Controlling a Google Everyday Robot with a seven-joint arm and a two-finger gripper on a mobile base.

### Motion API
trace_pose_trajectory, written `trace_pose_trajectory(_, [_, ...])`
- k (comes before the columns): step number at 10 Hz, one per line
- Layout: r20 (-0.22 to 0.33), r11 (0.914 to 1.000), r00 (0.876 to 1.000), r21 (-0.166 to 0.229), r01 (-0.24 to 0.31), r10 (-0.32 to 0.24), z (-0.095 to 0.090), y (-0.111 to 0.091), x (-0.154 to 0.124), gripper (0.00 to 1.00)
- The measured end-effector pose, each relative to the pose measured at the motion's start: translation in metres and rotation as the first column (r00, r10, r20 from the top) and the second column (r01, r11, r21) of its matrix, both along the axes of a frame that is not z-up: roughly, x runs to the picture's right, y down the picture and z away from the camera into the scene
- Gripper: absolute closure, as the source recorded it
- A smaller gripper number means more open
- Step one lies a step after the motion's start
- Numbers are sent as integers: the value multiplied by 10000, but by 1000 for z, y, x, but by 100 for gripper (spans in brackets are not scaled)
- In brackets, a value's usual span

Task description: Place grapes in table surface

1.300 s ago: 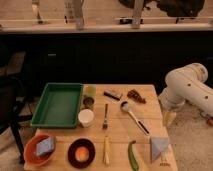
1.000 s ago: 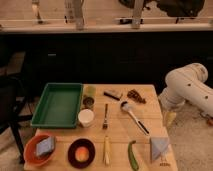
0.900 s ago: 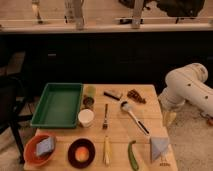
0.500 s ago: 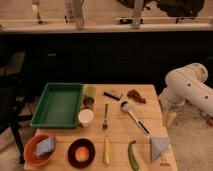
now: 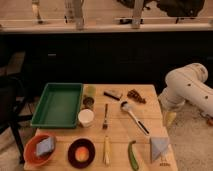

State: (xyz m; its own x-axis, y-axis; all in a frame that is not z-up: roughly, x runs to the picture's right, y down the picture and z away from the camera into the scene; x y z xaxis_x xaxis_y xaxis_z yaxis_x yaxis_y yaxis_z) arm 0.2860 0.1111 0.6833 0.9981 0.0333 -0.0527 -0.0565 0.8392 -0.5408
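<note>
One light wooden plank counter [image 5: 117,135] fills the lower middle of the view, with a dark cabinet front behind it. Off its right edge stands the robot's white arm [image 5: 187,90], bent so that the gripper [image 5: 169,118] hangs low just beside the counter's right side, clear of everything on it. The fingers are spread and carry nothing.

On the counter's left half lies a green rectangular tray [image 5: 57,105]. In front of it, at the near left corner, sits an orange bowl [image 5: 30,151] with a blue-grey sponge [image 5: 45,146] inside. Just to its right is a dark round plate [image 5: 71,150] bearing an orange fruit [image 5: 82,154]. A pale grey triangular item [image 5: 159,148] lies at the near right corner. A long-handled spoon [image 5: 134,116] runs diagonally across the right half, its bowl toward the far side.

A white cup [image 5: 86,117] stands beside the tray's near right corner, with a small dark round container [image 5: 89,102] just behind it. A green curved vegetable [image 5: 132,155] and a thin yellowish stick-shaped item [image 5: 106,150] lie near the front edge. A dark fork [image 5: 105,116] lies mid-counter, right of the cup.

At the far edge rests a small dark bar [image 5: 113,94]. The grapes [image 5: 135,96], a small dark reddish cluster, lie on the counter near its far right corner, just behind the spoon's bowl and apart from the gripper.
</note>
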Motion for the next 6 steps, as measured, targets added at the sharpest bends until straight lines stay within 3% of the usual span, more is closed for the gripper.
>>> trace_pose_trajectory(6, [-30,9999,9999,52,-164,164,0,-1,0,20])
